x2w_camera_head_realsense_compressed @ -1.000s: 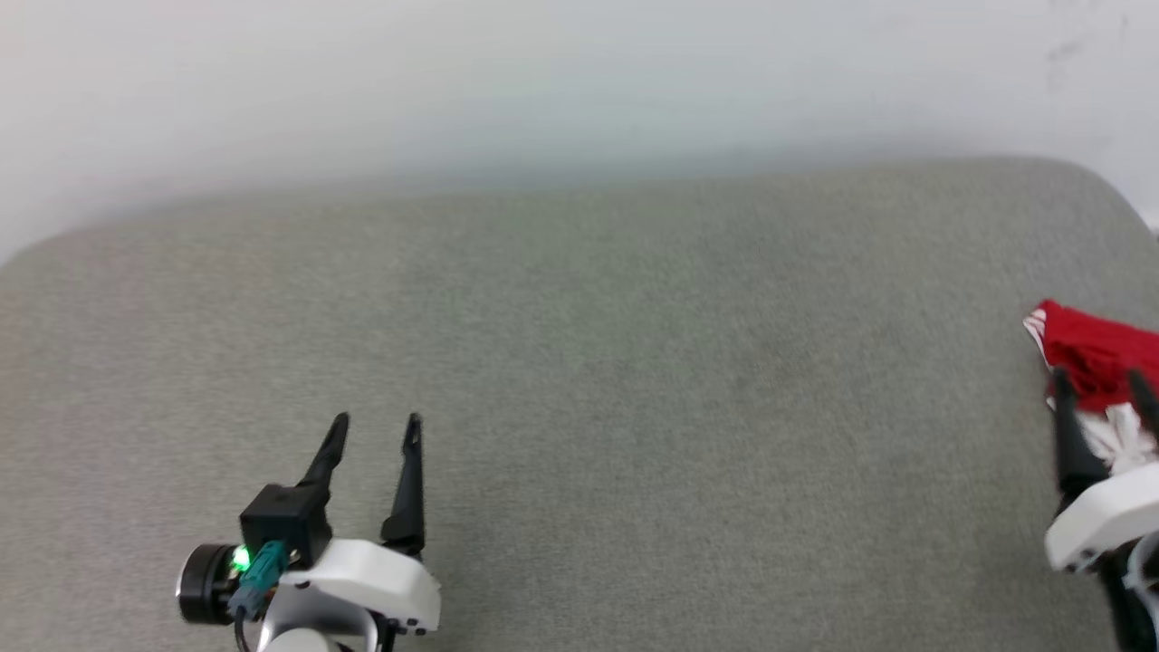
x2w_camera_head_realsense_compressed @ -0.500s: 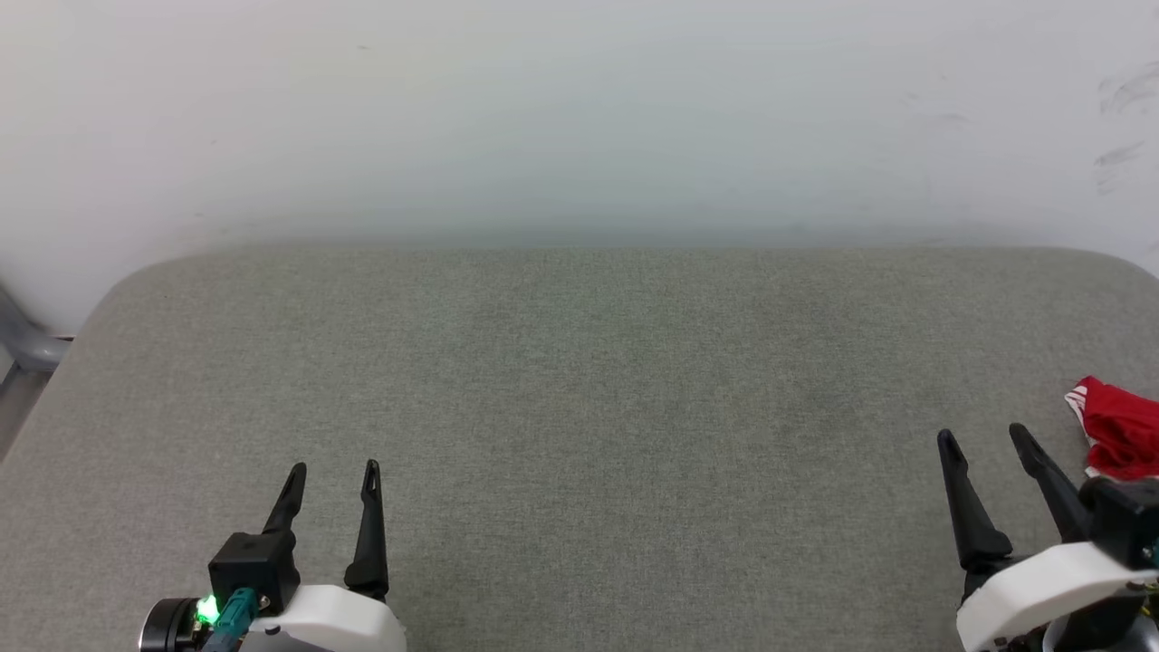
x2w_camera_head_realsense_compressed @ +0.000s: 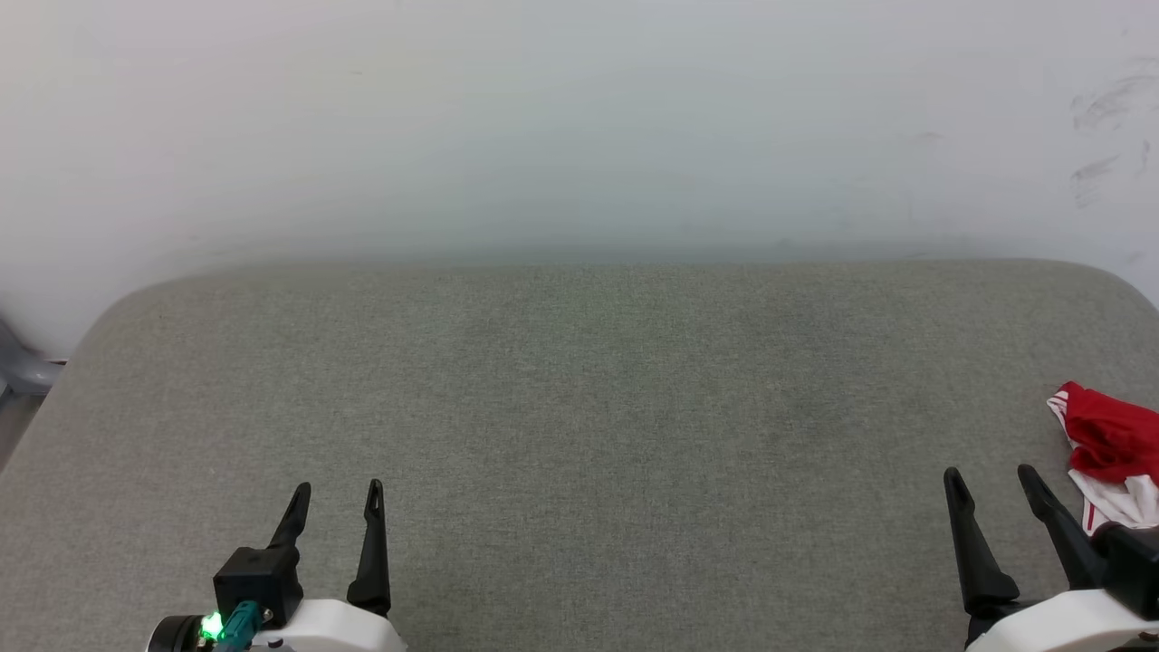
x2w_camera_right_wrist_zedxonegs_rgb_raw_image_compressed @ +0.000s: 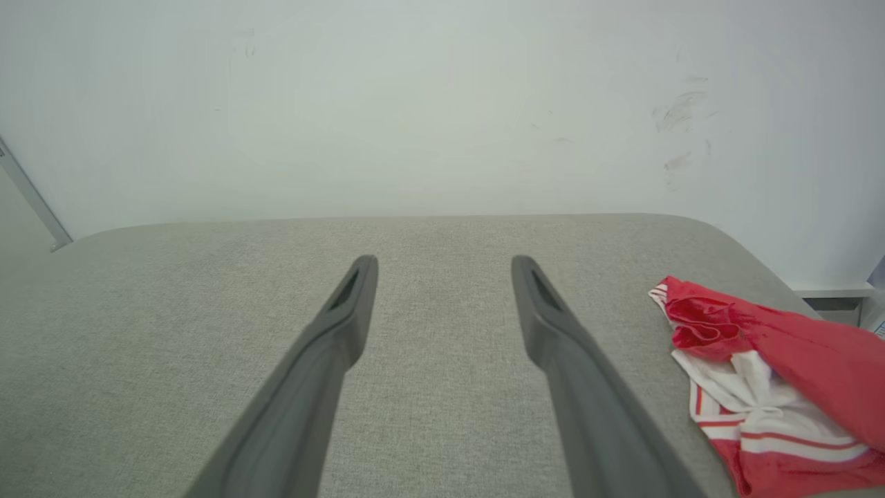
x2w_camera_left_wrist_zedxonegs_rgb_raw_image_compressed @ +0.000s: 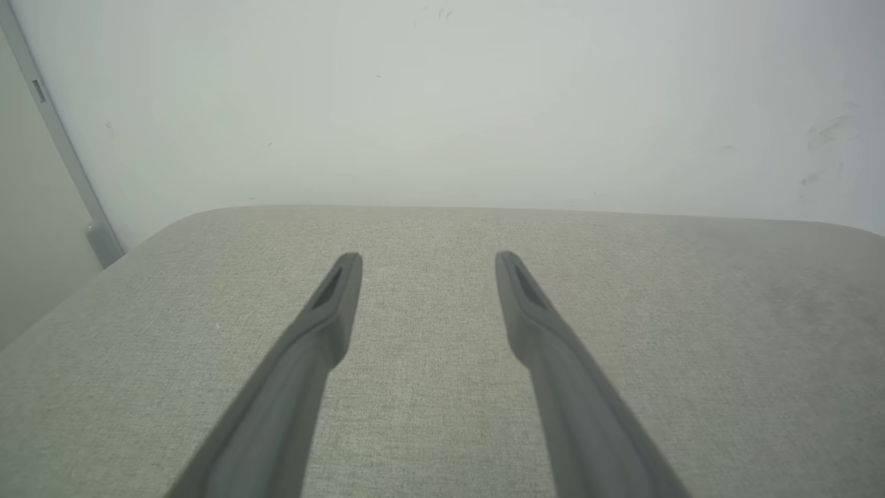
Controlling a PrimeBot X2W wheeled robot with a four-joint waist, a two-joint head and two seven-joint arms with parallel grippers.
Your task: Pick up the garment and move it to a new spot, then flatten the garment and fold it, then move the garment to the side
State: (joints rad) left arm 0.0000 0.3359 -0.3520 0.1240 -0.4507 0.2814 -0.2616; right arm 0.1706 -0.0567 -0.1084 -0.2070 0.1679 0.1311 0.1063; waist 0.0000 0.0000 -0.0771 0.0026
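Note:
The garment (x2w_camera_head_realsense_compressed: 1112, 448) is a crumpled red shirt with white, red-striped parts, lying at the far right edge of the grey padded table (x2w_camera_head_realsense_compressed: 579, 407). In the right wrist view the garment (x2w_camera_right_wrist_zedxonegs_rgb_raw_image_compressed: 767, 373) lies to the right of my fingers, apart from them. My right gripper (x2w_camera_head_realsense_compressed: 989, 477) stands open at the lower right, just left of the garment, with nothing between its fingers; the same open right gripper (x2w_camera_right_wrist_zedxonegs_rgb_raw_image_compressed: 444, 261) hovers over bare fabric. My left gripper (x2w_camera_head_realsense_compressed: 336, 490) is open at the lower left, also empty, seen again as the left gripper (x2w_camera_left_wrist_zedxonegs_rgb_raw_image_compressed: 427, 257).
A pale wall (x2w_camera_head_realsense_compressed: 579, 127) with a few scuff marks rises right behind the table's far edge. The table's corners are rounded. A grey metal part (x2w_camera_head_realsense_compressed: 20, 369) shows past the table's left edge.
The head camera has tilted and turned, so the table sits lower and the garment further right. The right gripper has come away from the garment, to its left. Both grippers stay open.

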